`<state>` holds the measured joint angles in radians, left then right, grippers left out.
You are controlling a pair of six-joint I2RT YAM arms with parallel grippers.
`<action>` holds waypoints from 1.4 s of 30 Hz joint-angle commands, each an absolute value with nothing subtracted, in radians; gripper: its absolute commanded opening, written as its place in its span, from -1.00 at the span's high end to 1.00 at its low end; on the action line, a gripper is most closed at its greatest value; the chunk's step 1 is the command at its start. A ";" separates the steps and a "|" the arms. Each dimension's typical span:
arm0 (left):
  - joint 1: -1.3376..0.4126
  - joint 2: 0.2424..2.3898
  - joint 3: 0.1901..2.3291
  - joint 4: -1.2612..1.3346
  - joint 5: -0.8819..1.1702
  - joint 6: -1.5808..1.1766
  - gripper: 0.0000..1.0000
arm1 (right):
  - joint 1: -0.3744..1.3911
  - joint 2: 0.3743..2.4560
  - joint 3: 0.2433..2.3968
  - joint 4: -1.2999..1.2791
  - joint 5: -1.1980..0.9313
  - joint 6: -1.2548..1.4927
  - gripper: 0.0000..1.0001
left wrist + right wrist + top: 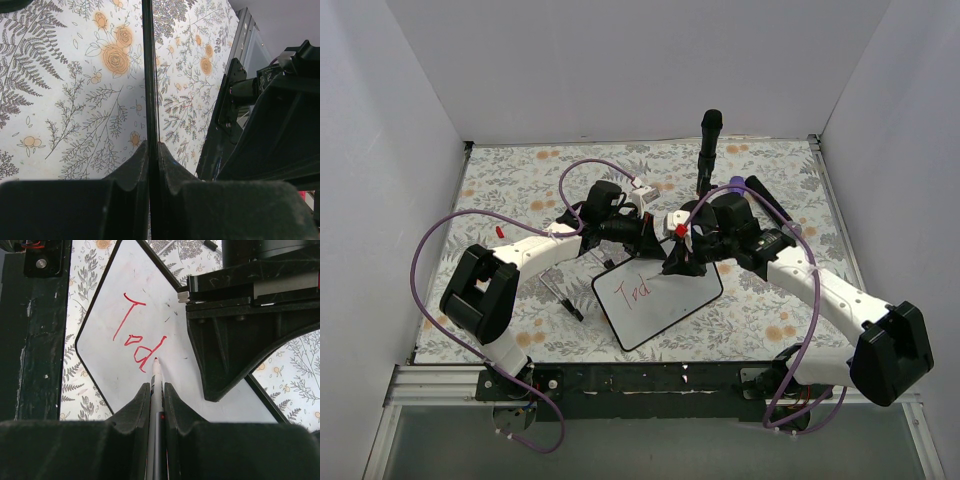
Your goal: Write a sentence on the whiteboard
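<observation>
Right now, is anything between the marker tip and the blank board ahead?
Nothing lies on the whiteboard ahead of the marker in the right gripper, but the left gripper, clamped on the board's edge, crowds that side.

**Q:** Whiteboard (102, 337)?
**A:** Smooth, slightly glossy white face, lightly scuffed; thin black frame, apparently plastic.
**Q:** Table (515, 195)?
**A:** Matt covering with a floral print; cloth or paper, cannot tell.
**Q:** Right fingers (132, 412), marker (156, 382)?
**A:** Fingers: matt, grainy black plastic. Marker: smooth pale barrel.
</observation>
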<state>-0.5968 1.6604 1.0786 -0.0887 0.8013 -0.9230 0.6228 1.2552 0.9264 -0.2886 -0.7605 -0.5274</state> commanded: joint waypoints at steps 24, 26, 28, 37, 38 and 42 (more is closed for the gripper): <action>-0.598 1.618 1.071 -0.074 0.784 -0.842 1.00 | 0.595 1.197 0.879 -0.235 -0.831 -0.538 0.97; -0.598 1.620 1.069 -0.071 0.785 -0.842 1.00 | 0.594 1.193 0.877 -0.233 -0.828 -0.538 0.97; -0.598 1.620 1.069 -0.071 0.787 -0.842 1.00 | 0.595 1.193 0.873 -0.227 -0.818 -0.537 0.97; -0.598 1.620 1.069 -0.066 0.790 -0.844 1.00 | 0.594 1.200 0.862 -0.199 -0.778 -0.508 0.97; -0.600 1.620 1.069 -0.066 0.788 -0.844 1.00 | 0.594 1.203 0.861 -0.198 -0.773 -0.506 0.97; -0.598 1.620 1.069 -0.066 0.790 -0.845 1.00 | 0.594 1.207 0.859 -0.181 -0.750 -0.494 0.97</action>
<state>-0.5968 1.6604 1.0779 -0.0868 0.8021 -0.9234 0.5964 1.2179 0.8677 -0.2317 -0.7685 -0.5167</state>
